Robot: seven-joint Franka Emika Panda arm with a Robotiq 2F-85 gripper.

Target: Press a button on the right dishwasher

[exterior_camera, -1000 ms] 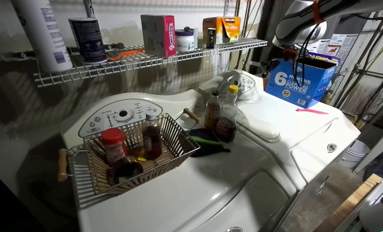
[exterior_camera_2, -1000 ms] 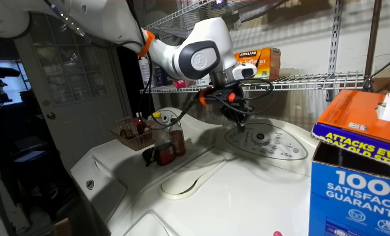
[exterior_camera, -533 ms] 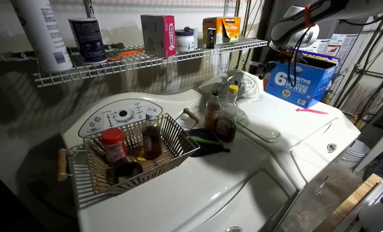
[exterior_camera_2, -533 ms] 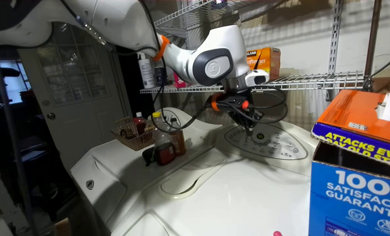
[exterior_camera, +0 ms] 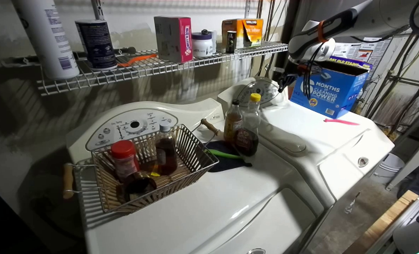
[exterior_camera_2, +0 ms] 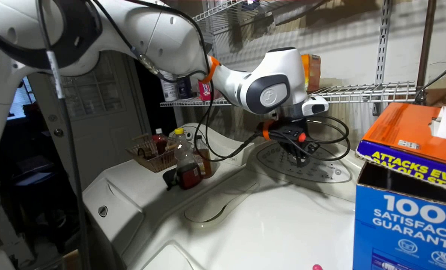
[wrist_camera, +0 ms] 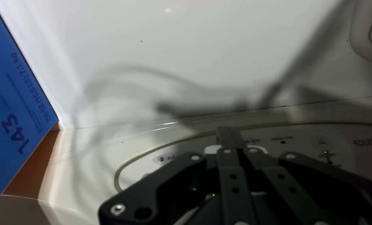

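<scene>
The approach to the right washing machine (exterior_camera_2: 275,221) seems done, with empty jaws pinched together by its back-edge control panel (exterior_camera_2: 313,172), pressing apparently left.

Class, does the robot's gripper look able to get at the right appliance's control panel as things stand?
Probably yes: the closed gripper hangs right at the control panel, with nothing visible between; the blue box stands to one side.

A wire basket (exterior_camera: 167,189) sat near the back left corner of the tabletop (exterior_camera: 181,218), with a red-topped jar (exterior_camera: 124,155) inside. A yellow-topped bottle (exterior_camera: 250,134) stood to the right of the basket. A blue box (exterior_camera: 336,91) was past the right edge.
</scene>
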